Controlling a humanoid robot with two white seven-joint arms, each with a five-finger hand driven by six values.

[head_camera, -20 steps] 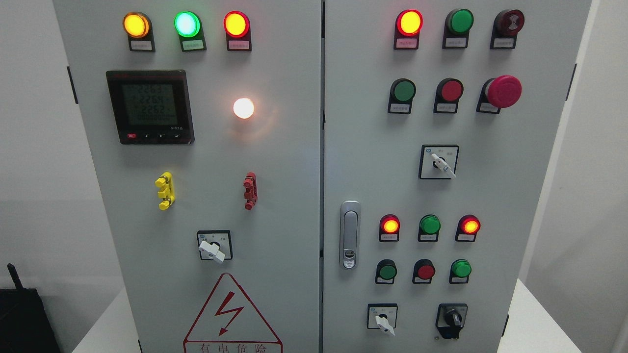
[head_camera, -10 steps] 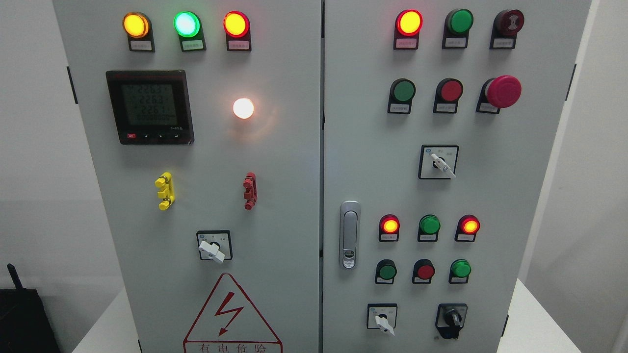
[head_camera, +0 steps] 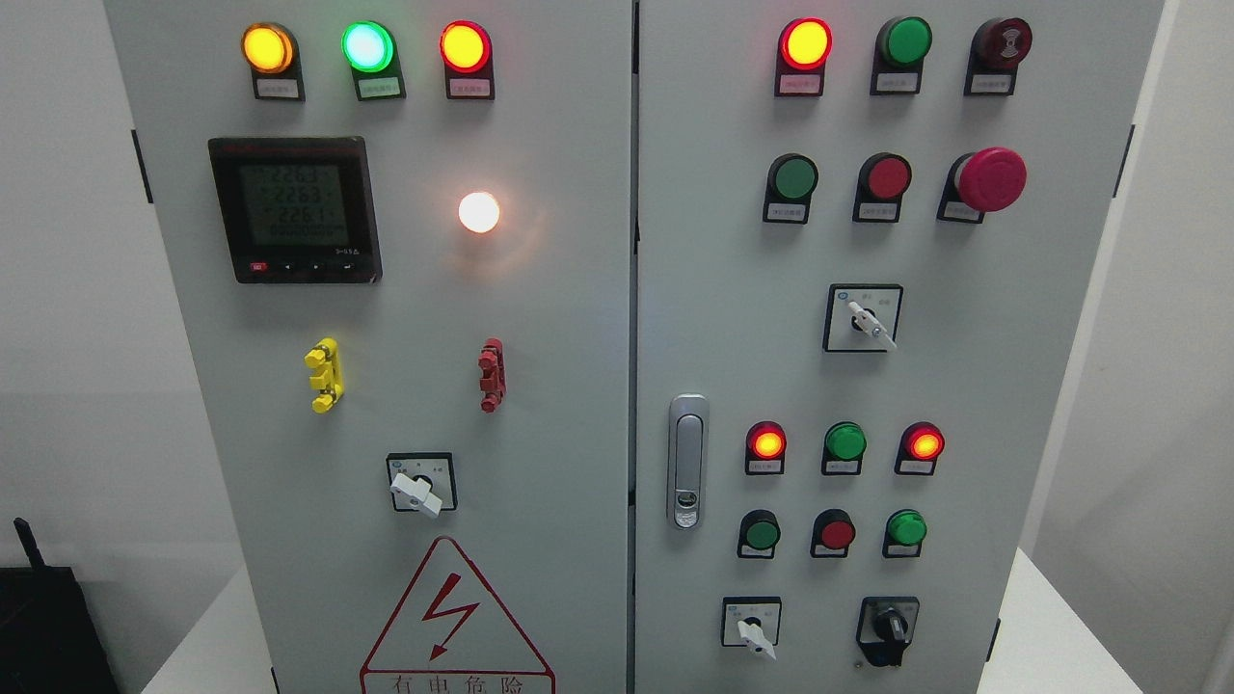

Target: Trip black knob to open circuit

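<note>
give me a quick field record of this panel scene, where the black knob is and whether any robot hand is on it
target: black knob, bottom right of the right door
neighbour: white-handled switch to its left
above it: green button
robot hand: none in view
contact: knob untouched
door latch: silver handle, left edge of the right door
left door: meter, lit white lamp

No part of the robot's body shows in the head view. The left hand and its arm do not appear at seven o'clock, nor the right hand and its arm at five o'clock. Its colours, shapes, cables, screws and markings cannot be told from this view.
</note>
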